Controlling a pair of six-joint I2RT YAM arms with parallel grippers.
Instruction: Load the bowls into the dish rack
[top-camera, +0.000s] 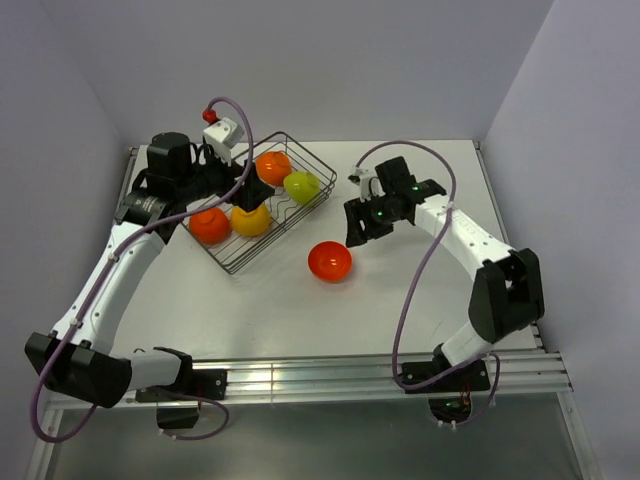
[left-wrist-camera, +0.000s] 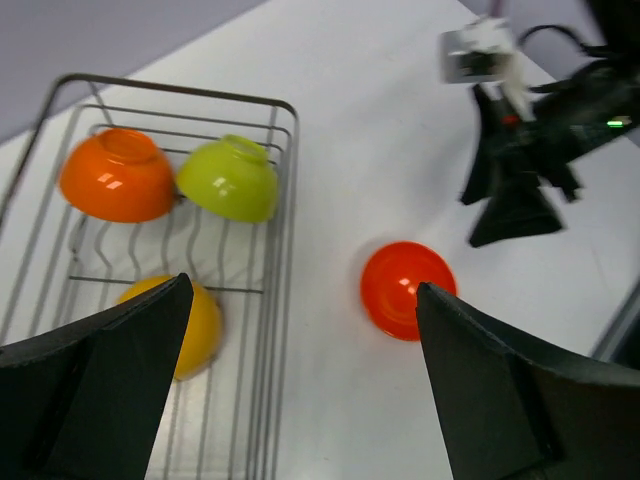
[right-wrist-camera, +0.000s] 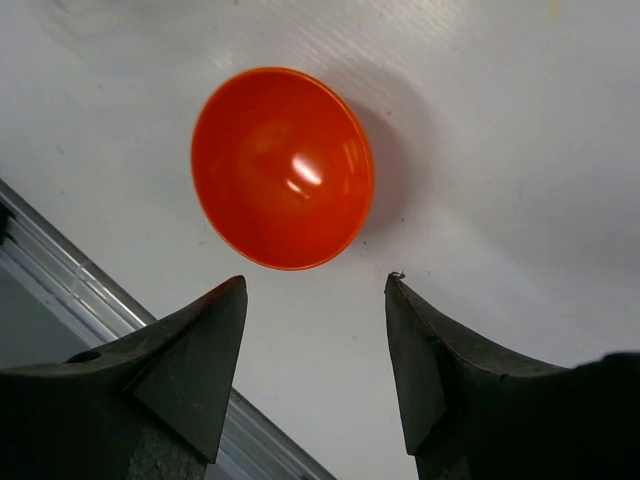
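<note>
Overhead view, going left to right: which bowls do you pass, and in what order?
Red-orange bowl → yellow bowl → orange bowl → green bowl, all four in the dish rack → red bowl, alone on the table.

- A single red-orange bowl (right-wrist-camera: 283, 168) sits on the white desk (right-wrist-camera: 500, 130), its hollow facing the camera and tilted slightly.
- Its inside is glossy, with a small bright glint near the middle, and it casts a soft shadow on the desk along its right side.
- The right gripper (right-wrist-camera: 316, 285) hangs above the desk, its two dark fingers (right-wrist-camera: 185, 370) apart with only bare desk between them.
- The bowl lies just beyond the fingertips, touching neither.
- A pale metal rail (right-wrist-camera: 70, 275) runs diagonally across the lower left corner, along the desk's edge.
</note>
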